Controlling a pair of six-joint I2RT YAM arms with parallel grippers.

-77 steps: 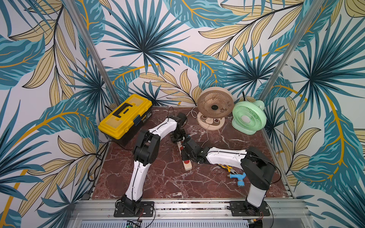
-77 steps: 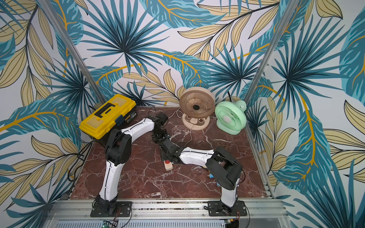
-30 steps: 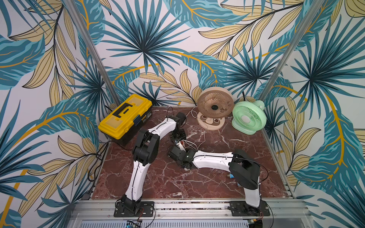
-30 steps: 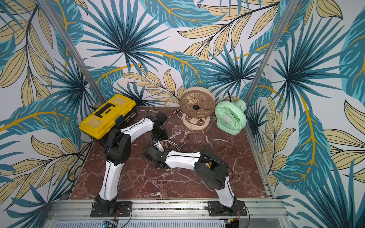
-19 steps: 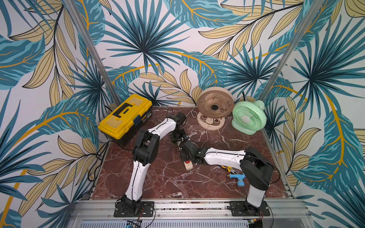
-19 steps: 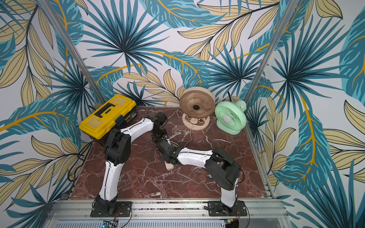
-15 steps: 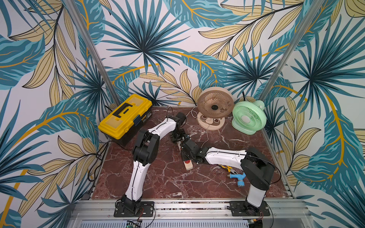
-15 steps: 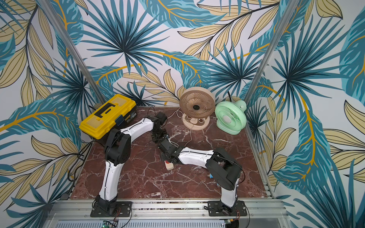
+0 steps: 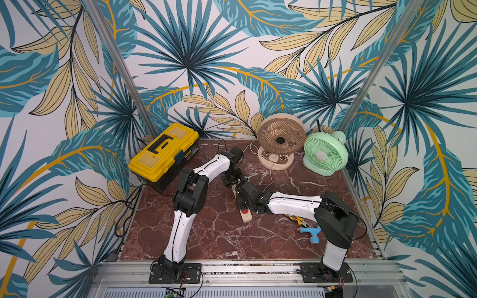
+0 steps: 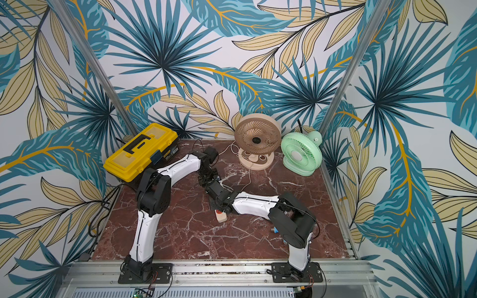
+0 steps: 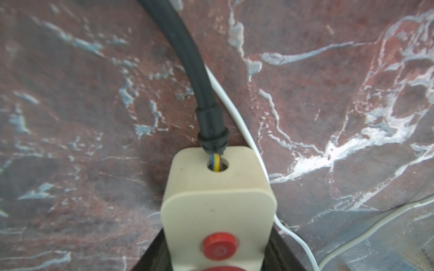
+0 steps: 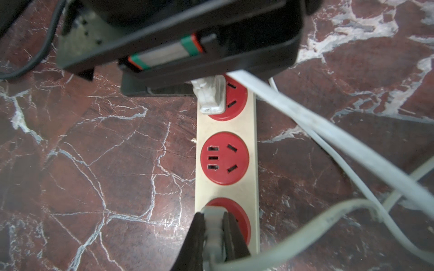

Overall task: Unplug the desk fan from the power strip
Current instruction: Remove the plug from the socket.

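Observation:
The cream power strip (image 9: 245,215) (image 10: 221,216) lies mid-table, its black cord (image 11: 187,58) leaving the far end. My left gripper (image 9: 232,179) (image 11: 218,258) is shut across that end of the power strip (image 11: 218,211), beside its round orange-red button (image 11: 219,245). My right gripper (image 9: 242,202) (image 12: 213,218) is shut on a grey-white plug (image 12: 212,226) seated in a red socket. The socket beyond (image 12: 224,158) is free. A second white plug (image 12: 211,97) sits in the socket under the left gripper. The tan desk fan (image 9: 281,136) stands at the back, its white cord (image 9: 271,178) running toward the strip.
A green fan (image 9: 325,153) stands right of the tan one. A yellow toolbox (image 9: 164,152) fills the back left corner. Yellow-handled pliers (image 9: 296,219) and a blue tool (image 9: 311,231) lie beside the right arm. Loose white cords (image 12: 328,140) cross beside the strip.
A second ago the right arm reached further left, covering the strip; it has swung back right, and the strip's near end shows again. The left arm has not moved.

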